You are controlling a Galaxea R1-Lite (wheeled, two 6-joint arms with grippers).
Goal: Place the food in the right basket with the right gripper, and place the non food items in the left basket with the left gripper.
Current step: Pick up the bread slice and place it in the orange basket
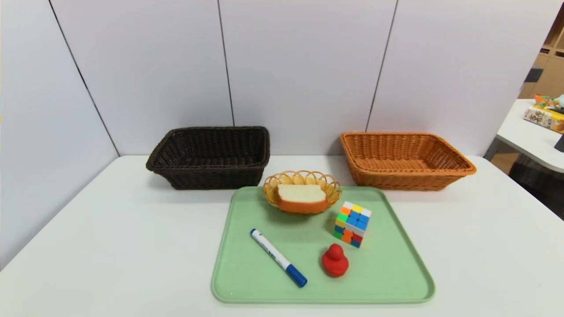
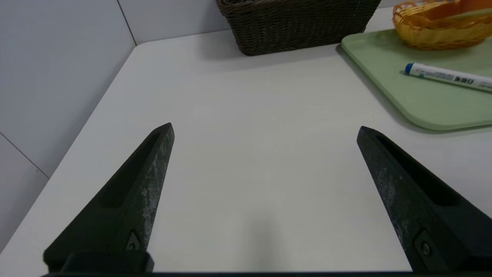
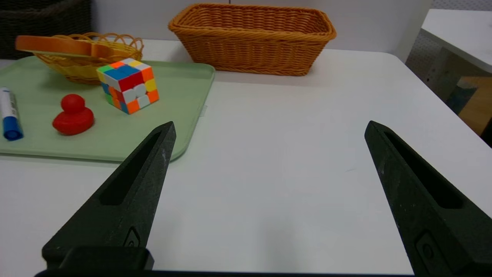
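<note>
Nearest the head camera, the green tray [image 1: 396, 281] carries the marker [image 1: 278, 257], long axis diagonal, blue cap toward the near edge, with the red duck [image 1: 335, 260] and puzzle cube [image 1: 352, 223] beside it. Bread slice [image 1: 302, 197] lies flat in the small yellow basket [image 1: 269, 182] at the tray's far edge. Dark left basket [image 1: 210, 157] and orange right basket [image 1: 404, 160] sit behind, well apart. Bare table flanks the tray. Left gripper [image 2: 265, 130] and right gripper [image 3: 269, 129] hover low over it, fingers spread wide, holding nothing.
</note>
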